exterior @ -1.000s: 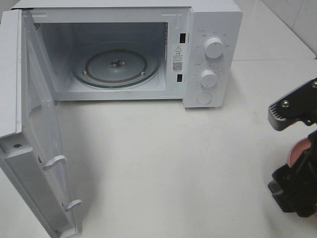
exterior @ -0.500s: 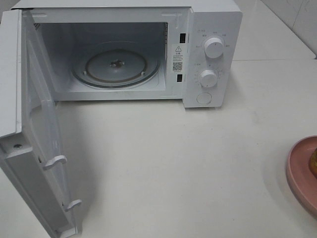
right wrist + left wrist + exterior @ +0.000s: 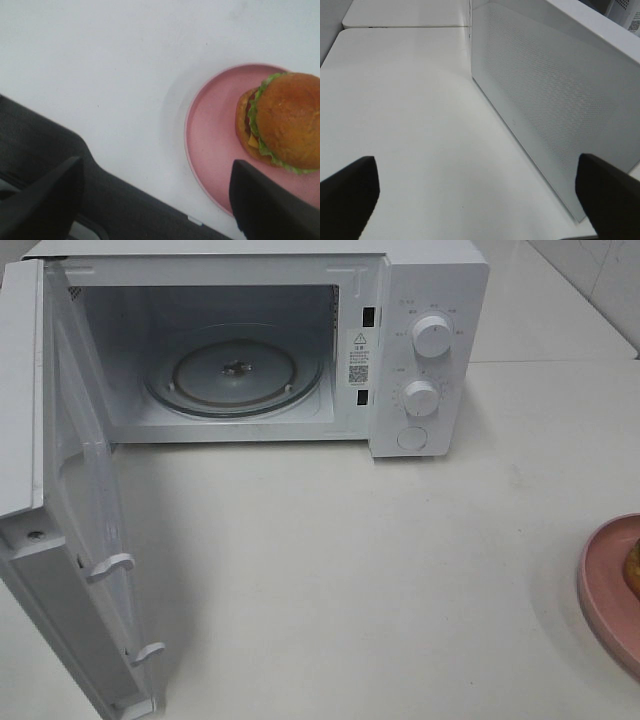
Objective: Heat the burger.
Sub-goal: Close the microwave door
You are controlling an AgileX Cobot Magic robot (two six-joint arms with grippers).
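The burger (image 3: 287, 120), with a golden-brown bun and green lettuce, sits on a pink plate (image 3: 215, 135) on the white table. In the exterior high view only a sliver of the burger (image 3: 634, 570) shows on the plate (image 3: 605, 585) at the right edge. The white microwave (image 3: 425, 300) stands at the back with its door (image 3: 75, 540) swung wide open to the left and a bare glass turntable (image 3: 235, 370) inside. My right gripper (image 3: 157, 200) is open and empty, above and apart from the plate. My left gripper (image 3: 480, 200) is open and empty beside the door's outer face (image 3: 555, 100). Neither gripper shows in the exterior high view.
The microwave has two knobs (image 3: 432, 337) and a round button (image 3: 412, 438) on its right panel. A dark band (image 3: 75, 165) along the table's edge shows in the right wrist view. White tabletop (image 3: 350, 570) lies between the microwave and the plate.
The right arm, seen at the right edge over the plate one second ago, has pulled out of the exterior high view, uncovering the pink plate. The microwave has not moved.
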